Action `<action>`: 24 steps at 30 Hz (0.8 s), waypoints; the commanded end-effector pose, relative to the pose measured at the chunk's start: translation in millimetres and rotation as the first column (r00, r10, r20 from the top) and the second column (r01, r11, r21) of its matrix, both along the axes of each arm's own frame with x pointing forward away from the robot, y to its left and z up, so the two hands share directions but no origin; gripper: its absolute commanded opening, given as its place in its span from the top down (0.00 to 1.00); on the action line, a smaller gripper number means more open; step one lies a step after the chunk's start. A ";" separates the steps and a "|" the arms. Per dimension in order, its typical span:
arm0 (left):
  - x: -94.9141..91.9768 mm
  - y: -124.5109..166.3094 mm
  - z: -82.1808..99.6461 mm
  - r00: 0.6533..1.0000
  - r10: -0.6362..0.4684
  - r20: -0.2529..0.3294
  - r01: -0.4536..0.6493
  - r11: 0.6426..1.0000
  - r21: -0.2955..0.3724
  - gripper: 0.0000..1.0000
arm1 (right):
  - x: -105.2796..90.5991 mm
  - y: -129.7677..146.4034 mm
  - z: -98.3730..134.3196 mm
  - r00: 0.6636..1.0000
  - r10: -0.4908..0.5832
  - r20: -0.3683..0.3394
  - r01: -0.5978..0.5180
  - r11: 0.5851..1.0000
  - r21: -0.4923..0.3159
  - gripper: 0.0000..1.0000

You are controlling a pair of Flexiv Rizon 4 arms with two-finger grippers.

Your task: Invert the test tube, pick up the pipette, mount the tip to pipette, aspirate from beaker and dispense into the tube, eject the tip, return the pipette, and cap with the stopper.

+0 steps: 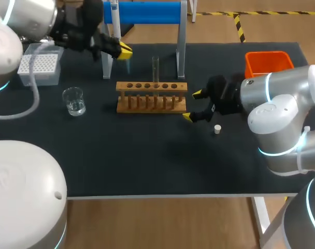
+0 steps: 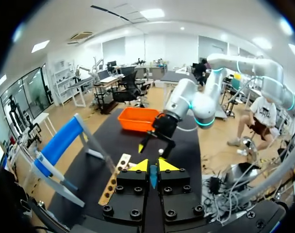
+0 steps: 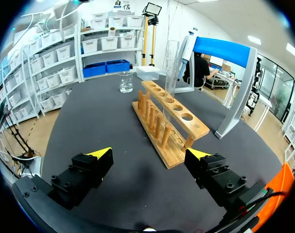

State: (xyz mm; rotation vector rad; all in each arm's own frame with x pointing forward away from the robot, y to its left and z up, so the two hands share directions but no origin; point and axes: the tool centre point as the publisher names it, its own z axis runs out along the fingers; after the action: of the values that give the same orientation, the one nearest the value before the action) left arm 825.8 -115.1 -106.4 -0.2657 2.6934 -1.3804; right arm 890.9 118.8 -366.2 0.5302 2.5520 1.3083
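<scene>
My right gripper (image 1: 192,106) gapes wide beside the wooden rack (image 1: 151,97), where the test tube (image 1: 155,68) stands upright. My left gripper (image 2: 153,165) is pinched on a thin teal sliver (image 2: 153,178), near the hanging pipette (image 1: 114,11).

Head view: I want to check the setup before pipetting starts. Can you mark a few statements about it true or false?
1. A tube stands upright in the rack. True.
2. The right gripper is shut on the stopper. False: it is open, and the stopper lies on the table beside it.
3. The beaker sits to the left of the rack. True.
4. The pipette lies on the table. False: it hangs on the blue stand.
</scene>
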 end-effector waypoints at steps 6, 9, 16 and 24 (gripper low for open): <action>-10.0 -48.9 -5.1 1.000 -0.007 -0.005 0.007 0.999 0.032 1.00 | -0.6 -0.9 0.0 1.000 0.001 0.000 -0.001 1.000 0.001 0.00; -10.5 -60.6 -7.8 1.000 0.007 0.009 -0.007 0.999 0.033 1.00 | -0.6 -0.9 0.0 1.000 0.001 0.000 -0.001 1.000 0.001 0.00; -12.2 -70.6 -4.7 0.997 0.051 0.052 -0.053 0.998 0.039 1.00 | -0.6 -0.9 0.0 1.000 0.001 0.000 -0.001 1.000 0.001 0.00; -7.9 -77.6 -6.0 0.997 0.048 0.055 -0.051 0.997 0.051 1.00 | -0.6 -0.9 0.0 1.000 0.001 0.000 -0.001 1.000 0.001 0.00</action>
State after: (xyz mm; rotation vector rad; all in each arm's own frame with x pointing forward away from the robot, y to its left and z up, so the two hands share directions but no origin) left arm 815.6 -189.5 -111.9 -0.2861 2.6524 -1.2839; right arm 890.9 118.9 -366.2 0.5300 2.5520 1.3083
